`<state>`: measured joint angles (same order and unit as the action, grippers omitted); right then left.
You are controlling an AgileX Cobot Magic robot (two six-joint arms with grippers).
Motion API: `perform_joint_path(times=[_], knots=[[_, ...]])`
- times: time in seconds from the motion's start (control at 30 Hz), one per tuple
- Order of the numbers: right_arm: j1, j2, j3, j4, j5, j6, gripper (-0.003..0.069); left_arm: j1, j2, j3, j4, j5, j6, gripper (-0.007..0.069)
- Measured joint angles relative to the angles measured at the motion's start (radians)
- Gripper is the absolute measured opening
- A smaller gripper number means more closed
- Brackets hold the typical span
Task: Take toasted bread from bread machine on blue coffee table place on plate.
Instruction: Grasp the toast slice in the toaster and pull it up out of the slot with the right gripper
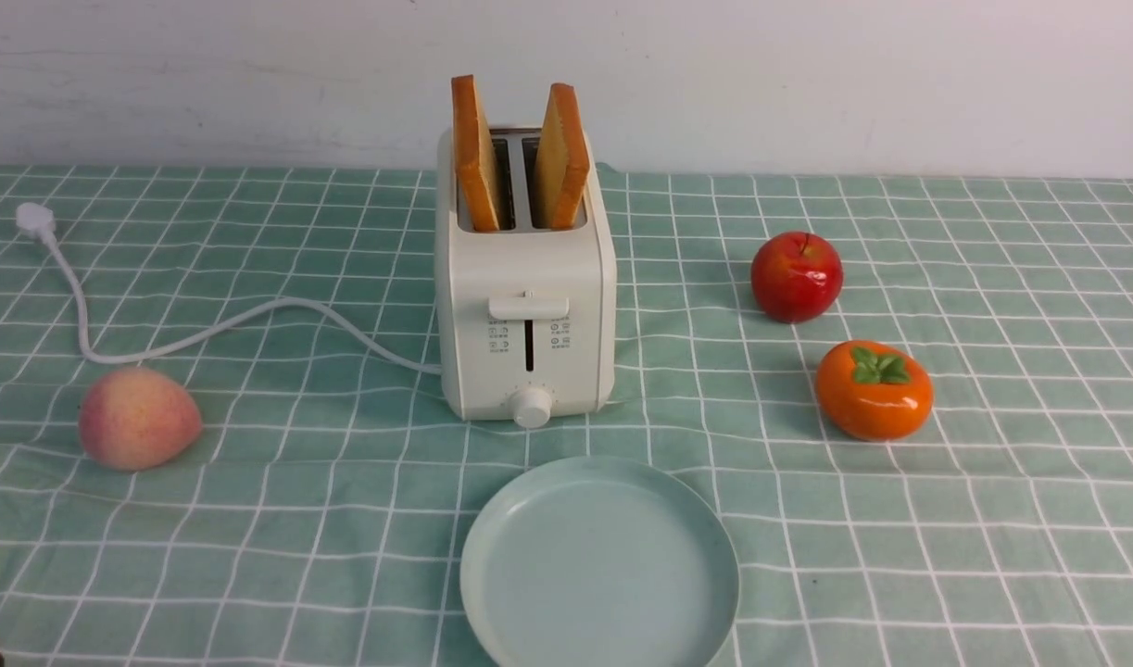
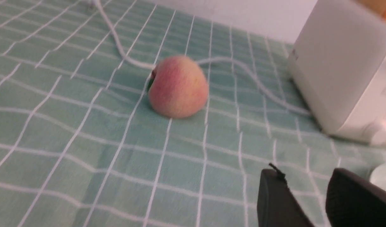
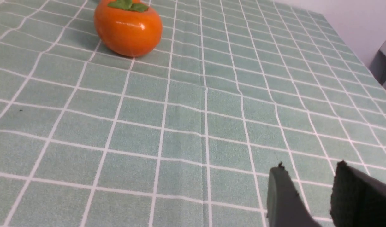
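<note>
While the front view takes in the whole layout, it shows neither arm, only a dark scrap at its lower left corner that is too small to identify. That view places the bread machine upright near the middle of the blue coffee table. The toasted bread sits in it as two slices, one per slot, projecting above the top and leaning apart. The plate lies bare just in front of the machine, its near edge cut off by the frame. A peach rests to the left near the cord. An apple and a persimmon rest to the right. Only the wrist views show the tools. The left gripper has its fingers parted with a clear gap and holds nothing. Its picture is blurred, the machine is cropped, and the bread is only an orange smear at a corner. The right gripper is likewise parted and empty above the cloth, the persimmon well beyond it.
</note>
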<state>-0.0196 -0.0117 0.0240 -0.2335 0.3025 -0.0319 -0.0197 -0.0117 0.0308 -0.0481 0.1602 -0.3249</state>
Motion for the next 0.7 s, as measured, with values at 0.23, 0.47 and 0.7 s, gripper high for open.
perform_joint_path(times=[0.23, 0.47, 0.7], knots=[[0.0, 0.0, 0.0, -0.01, -0.077, 0.0, 0.024, 0.0, 0.0, 0.0, -0.047, -0.124, 0.0, 0.0237], [0.0, 0.0, 0.001, -0.01, -0.077, 0.0, 0.024, 0.0, 0.0, 0.0, -0.075, -0.133, -0.032, 0.0237], [0.0, 0.0, 0.001, -0.013, -0.077, 0.0, 0.024, 0.0, 0.0, 0.0, -0.192, -0.14, -0.182, 0.0237]])
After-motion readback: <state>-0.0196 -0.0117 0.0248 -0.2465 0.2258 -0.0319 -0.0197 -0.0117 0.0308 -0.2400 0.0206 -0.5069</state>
